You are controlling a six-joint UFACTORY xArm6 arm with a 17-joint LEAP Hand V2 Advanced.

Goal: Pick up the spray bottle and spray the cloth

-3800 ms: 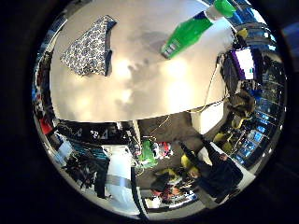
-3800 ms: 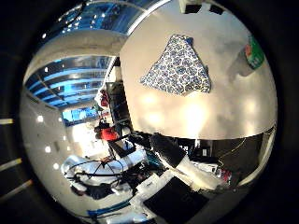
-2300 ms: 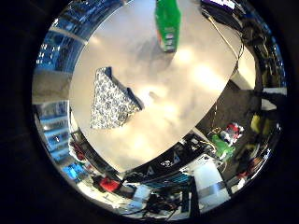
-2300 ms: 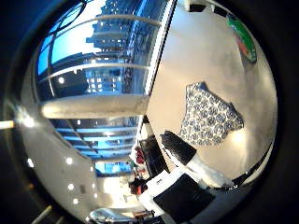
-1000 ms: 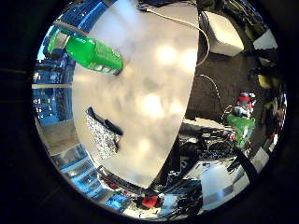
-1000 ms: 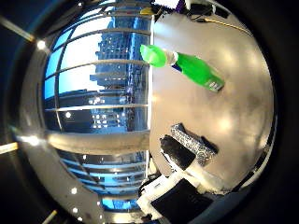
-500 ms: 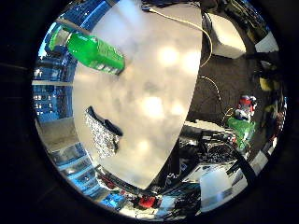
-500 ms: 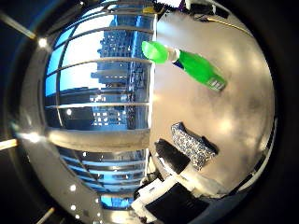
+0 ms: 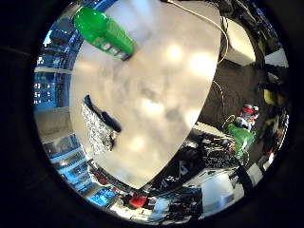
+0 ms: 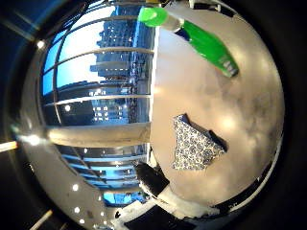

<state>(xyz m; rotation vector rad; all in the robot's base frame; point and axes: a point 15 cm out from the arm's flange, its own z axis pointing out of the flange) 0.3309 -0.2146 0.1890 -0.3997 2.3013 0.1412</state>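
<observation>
A green spray bottle (image 10: 201, 40) stands on the pale round table (image 9: 161, 95), its lighter green spray head (image 10: 153, 17) toward the windows. A folded cloth (image 10: 194, 143) with a dark blue and white pattern lies on the same table, apart from the bottle and nearer the table's edge. Both show in the two palm views; the bottle (image 9: 102, 31) is small and not held. The hand's black-tipped white thumb shows at the bottom of the thumb side view.
Tall windows (image 10: 96, 86) with a city view run along one side of the table. Past the table's other edge the floor holds a white box (image 9: 242, 45), a green object (image 9: 240, 137) and cluttered equipment (image 9: 213, 161).
Both views have shifted a little since a second ago, so the camera has moved; the cloth now sits fuller in the thumb side view. Bottle and cloth have kept their places on the table.
</observation>
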